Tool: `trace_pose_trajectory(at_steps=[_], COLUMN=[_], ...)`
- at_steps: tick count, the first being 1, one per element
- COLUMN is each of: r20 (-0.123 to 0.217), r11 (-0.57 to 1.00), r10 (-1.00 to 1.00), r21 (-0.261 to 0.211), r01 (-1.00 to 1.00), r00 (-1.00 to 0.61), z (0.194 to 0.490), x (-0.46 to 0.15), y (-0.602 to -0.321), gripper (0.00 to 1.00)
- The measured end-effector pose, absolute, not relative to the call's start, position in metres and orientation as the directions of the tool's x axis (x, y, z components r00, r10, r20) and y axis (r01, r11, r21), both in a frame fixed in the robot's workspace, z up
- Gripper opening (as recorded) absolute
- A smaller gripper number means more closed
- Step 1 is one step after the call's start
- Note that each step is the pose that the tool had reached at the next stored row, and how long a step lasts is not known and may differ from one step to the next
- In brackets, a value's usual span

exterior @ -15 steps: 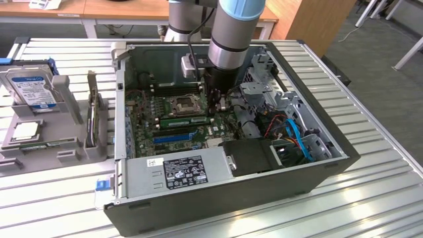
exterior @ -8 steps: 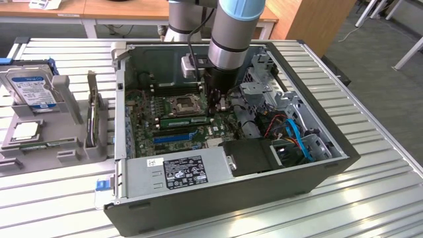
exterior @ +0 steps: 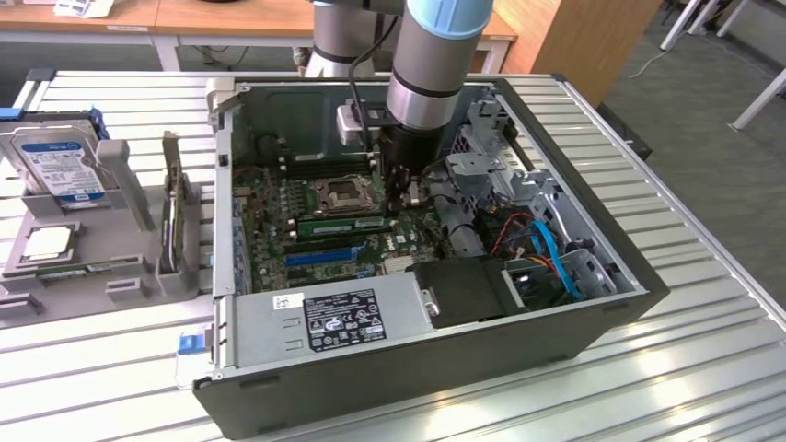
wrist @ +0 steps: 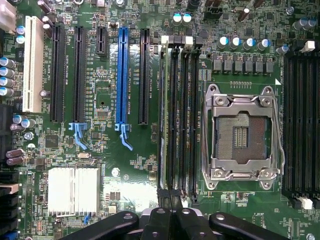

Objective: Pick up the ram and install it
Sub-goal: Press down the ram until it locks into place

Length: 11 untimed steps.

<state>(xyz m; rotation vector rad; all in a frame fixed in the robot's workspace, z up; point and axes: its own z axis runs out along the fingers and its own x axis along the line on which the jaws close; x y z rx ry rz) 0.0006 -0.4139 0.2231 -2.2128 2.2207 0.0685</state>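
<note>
The large flat green printed motherboard [wrist: 130, 170] carries one bright blue long plastic slot [wrist: 122, 75] among black ones, a cream-white plastic slot [wrist: 33, 65] and a ribbed silver metal heatsink [wrist: 74, 191]. The thin green memory stick [exterior: 341, 224] bears a white label. The silver boxy hard drive [exterior: 59, 166] has a blue-white label. The ridged metal desk [exterior: 687, 350] is pale grey.

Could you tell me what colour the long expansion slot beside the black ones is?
Blue expansion slot, clearest in the wrist view.
</note>
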Motion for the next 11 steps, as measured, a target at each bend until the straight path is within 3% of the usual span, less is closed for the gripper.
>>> trace_pose_trajectory(at_steps=[11], r20=[-0.035], r11=[0.003], r10=[-0.999], r21=[0.027], r01=[-1.0], r00=[-0.004], z=[0.241], x=[0.001], y=[-0.414], gripper=[0.1])
